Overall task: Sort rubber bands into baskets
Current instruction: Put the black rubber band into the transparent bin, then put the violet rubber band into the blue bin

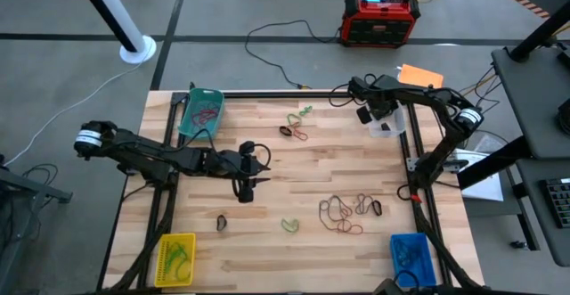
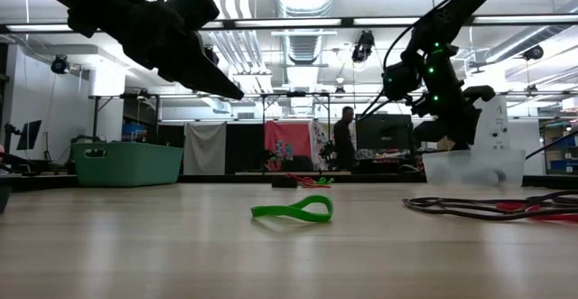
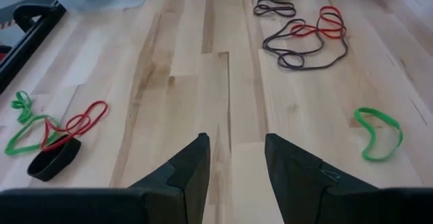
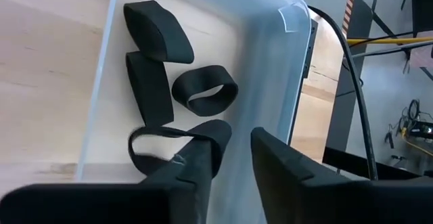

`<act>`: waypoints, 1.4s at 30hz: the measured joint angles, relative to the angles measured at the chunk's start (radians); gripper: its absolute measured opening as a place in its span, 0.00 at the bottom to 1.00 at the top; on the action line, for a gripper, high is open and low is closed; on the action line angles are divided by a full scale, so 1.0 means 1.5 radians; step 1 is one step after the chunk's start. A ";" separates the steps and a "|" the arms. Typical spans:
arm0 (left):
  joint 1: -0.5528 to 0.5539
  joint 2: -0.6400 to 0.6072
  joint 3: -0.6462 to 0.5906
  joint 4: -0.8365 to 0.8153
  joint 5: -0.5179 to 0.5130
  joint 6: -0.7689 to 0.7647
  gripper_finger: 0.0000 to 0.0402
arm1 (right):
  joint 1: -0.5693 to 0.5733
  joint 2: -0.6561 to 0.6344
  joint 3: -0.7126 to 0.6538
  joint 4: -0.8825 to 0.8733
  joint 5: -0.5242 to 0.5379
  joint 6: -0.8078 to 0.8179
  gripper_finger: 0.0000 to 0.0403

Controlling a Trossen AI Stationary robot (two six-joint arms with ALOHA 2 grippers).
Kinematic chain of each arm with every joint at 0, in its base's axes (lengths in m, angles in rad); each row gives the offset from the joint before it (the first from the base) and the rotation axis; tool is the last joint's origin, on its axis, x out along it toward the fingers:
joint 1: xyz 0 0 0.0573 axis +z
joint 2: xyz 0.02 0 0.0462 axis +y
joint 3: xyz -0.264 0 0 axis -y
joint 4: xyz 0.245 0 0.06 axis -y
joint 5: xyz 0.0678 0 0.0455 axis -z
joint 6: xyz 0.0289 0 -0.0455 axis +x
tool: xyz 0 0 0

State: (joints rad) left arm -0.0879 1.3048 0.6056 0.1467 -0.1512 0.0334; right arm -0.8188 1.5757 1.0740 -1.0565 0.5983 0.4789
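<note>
We find the right gripper poised over the clear basket at the table's far right edge, its fingers slightly apart and holding nothing; wide black bands lie in that basket. The left gripper hovers over bare wood mid-table, fingers apart and empty. Loose rubber bands are scattered on the table. Teal basket, yellow basket and blue basket occupy the other corners.
</note>
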 joint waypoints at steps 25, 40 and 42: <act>0.000 0.000 0.000 -0.001 0.000 -0.029 0.32 | 0.002 0.000 0.000 -0.027 -0.056 0.007 0.47; 0.000 0.000 0.000 -0.001 0.000 -0.046 0.32 | 0.067 -0.041 0.004 -0.039 -0.058 -0.005 0.48; 0.000 0.000 0.000 0.000 0.000 -0.046 0.32 | 0.099 -0.065 0.014 -0.037 -0.058 -0.005 0.48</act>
State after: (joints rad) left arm -0.0876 1.3052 0.6056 0.1468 -0.1505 -0.0360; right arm -0.6710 1.4783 1.0958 -1.1118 0.5117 0.4709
